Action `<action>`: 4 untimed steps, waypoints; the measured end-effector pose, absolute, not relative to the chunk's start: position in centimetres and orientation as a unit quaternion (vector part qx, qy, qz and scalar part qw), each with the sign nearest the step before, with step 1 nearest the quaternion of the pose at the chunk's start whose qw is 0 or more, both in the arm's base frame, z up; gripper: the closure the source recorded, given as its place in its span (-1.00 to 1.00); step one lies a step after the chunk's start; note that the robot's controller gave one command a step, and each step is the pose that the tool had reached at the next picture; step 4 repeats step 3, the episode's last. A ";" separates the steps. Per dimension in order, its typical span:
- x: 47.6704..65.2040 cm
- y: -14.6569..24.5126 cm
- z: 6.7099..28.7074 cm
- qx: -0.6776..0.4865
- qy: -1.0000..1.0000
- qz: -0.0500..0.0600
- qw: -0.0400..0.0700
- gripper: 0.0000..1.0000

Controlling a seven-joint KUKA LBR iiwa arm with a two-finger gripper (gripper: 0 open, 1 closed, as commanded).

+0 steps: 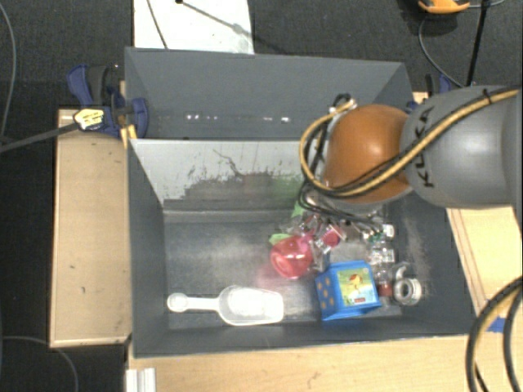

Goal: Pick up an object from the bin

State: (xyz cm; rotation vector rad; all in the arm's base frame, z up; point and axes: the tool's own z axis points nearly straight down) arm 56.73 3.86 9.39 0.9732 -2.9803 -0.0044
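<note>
I hang low at the right-hand end of the grey bin [204, 247], my gripper [321, 240] tucked beneath my orange cover [368, 149] and its looped cables. Whether my grip is released or clenched I cannot tell; the cover hides too much.

Just beside me, to the left and touching my tip as far as I can see, lies a pink translucent thing [291, 259]. It is glossy and rounded like a small cup or bulb. It sits on the bin floor right of the middle. A narrower pink bit juts from its upper right, so it seems to lean that way, but its long axis is not clear.

On my grey arm [478, 149] dark letters run slantwise; I make out "KU".

Below me stands a blue cube [347, 291], white dots on its side and a coloured picture on top, too small to read. A white scoop [241, 305] lies along the front wall, handle pointing left. Small shiny bits [396, 278] are heaped to the cube's right.
</note>
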 end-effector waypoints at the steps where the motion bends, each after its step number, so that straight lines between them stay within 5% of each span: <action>1: 56.9 3.9 11.5 0.310 -0.951 -0.001 0.000 1.00; 3: 56.8 3.9 14.9 0.309 -0.951 -0.001 0.001 1.00; 4: 56.8 3.9 14.9 0.309 -0.951 -0.001 0.001 1.00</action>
